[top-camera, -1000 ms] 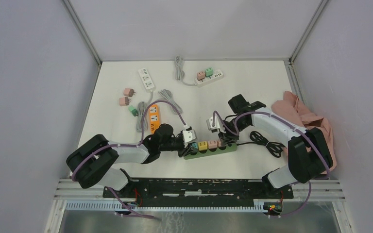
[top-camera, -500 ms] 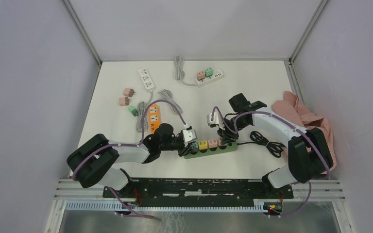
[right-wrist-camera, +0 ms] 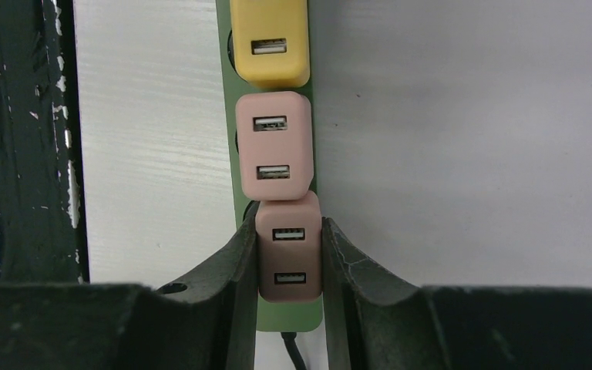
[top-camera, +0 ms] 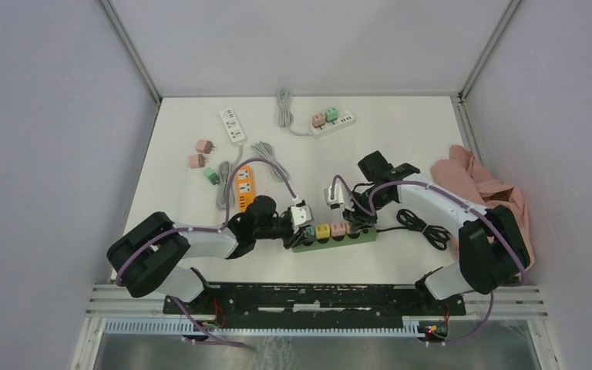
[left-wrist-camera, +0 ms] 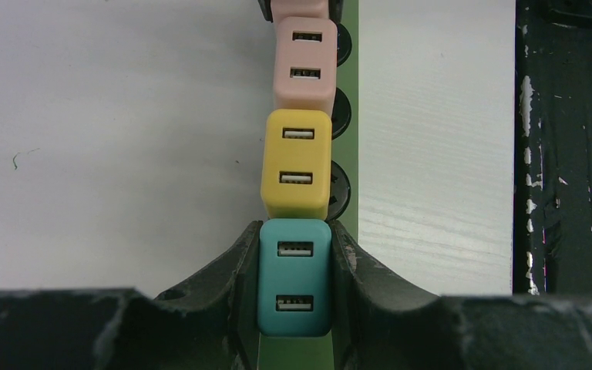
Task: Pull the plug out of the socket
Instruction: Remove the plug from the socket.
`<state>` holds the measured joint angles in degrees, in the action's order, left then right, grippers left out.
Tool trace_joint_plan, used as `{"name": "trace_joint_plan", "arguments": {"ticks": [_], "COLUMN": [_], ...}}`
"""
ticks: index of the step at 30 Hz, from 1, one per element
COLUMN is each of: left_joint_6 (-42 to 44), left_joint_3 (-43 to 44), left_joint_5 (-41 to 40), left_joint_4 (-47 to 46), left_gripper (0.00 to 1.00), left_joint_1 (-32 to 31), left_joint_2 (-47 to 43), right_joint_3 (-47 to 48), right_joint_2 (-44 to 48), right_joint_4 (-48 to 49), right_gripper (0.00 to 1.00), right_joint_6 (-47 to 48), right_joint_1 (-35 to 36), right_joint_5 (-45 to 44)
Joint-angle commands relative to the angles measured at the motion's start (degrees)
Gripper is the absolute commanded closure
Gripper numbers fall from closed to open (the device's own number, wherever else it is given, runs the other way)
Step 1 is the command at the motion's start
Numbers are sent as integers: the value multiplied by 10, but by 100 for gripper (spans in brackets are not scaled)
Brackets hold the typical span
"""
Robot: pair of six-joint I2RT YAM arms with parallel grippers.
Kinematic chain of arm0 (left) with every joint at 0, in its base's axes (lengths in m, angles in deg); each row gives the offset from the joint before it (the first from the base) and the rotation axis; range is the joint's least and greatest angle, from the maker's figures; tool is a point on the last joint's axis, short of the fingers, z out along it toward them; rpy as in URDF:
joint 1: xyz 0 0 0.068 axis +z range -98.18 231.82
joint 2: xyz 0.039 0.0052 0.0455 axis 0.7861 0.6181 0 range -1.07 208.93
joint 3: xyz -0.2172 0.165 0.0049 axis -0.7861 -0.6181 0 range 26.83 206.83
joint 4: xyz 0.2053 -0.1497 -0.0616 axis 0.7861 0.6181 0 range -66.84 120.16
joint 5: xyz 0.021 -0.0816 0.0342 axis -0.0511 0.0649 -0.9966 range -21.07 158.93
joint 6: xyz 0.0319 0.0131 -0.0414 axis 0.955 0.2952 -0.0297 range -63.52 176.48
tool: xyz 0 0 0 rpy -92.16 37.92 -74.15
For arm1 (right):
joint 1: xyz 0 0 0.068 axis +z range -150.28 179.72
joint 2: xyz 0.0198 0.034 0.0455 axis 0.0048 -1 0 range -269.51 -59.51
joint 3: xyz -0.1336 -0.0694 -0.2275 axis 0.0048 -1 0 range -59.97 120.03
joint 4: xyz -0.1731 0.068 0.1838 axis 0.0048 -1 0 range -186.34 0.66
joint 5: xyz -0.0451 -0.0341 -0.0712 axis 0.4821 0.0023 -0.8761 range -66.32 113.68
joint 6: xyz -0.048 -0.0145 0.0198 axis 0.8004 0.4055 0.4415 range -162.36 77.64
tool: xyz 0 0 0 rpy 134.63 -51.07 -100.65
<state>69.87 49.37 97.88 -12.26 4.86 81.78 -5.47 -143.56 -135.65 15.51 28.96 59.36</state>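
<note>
- Top external: the strip (top-camera: 364,236) is seen unmoved; the right gripper has stayed in place.
- The left gripper (left-wrist-camera: 294,231) is clamped on the teal plug (left-wrist-camera: 294,277), bracing the strip.
- The right gripper (right-wrist-camera: 289,223) is closed on the end plug (right-wrist-camera: 289,258), seemingly lifted, perhaps partly unseated.

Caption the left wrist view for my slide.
Left tool clamps teal two-port USB plug beside yellow plug on green power strip.

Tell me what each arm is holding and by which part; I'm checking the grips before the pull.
The left jaws pinch the teal plug by its two opposite sides. The right jaws pinch the end pink plug the same way.
</note>
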Motion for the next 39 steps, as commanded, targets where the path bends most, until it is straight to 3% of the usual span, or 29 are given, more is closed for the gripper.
{"name": "trace_joint_plan", "arguments": {"ticks": [1,6,13,16,18,21,24,27,29,34,36,39], "left_joint_6": [15,17,18,16,15,12,13,13,13,13,14,13], "left_joint_3": [0,2,4,3,4,3,2,2,3,6,6,6], "left_joint_5": [-36,-34,-29,-29,-29,-30,-32,-33,-32,-29,-29,-31], "left_joint_4": [42,45,47,47,47,47,48,49,49,52,52,52], "left_gripper": [97,97,97,97,97,97,97,97,97,97,97,97], "left_joint_1": [3,3,3,4,3,3,4,3,3,3,3,4], "left_joint_2": [8,12,14,12,13,12,10,10,12,15,15,15], "right_joint_3": [35,20,-8,-9,-5,17,33,29,23,-12,-15,-11], "right_joint_2": [3,23,25,22,21,10,4,11,18,21,24,31], "right_joint_4": [44,-38,-81,-54,-5,40,29,-9,-75,-161,-139,-60], "right_gripper": [100,100,100,100,100,100,100,100,100,100,100,100], "right_joint_6": [-97,43,142,106,30,-73,-85,-25,83,263,235,116], "right_joint_1": [-1,-67,-35,-1,11,8,-18,-65,-83,-77,-54,-22], "right_joint_5": [83,95,139,144,137,120,105,97,110,176,173,155]}}
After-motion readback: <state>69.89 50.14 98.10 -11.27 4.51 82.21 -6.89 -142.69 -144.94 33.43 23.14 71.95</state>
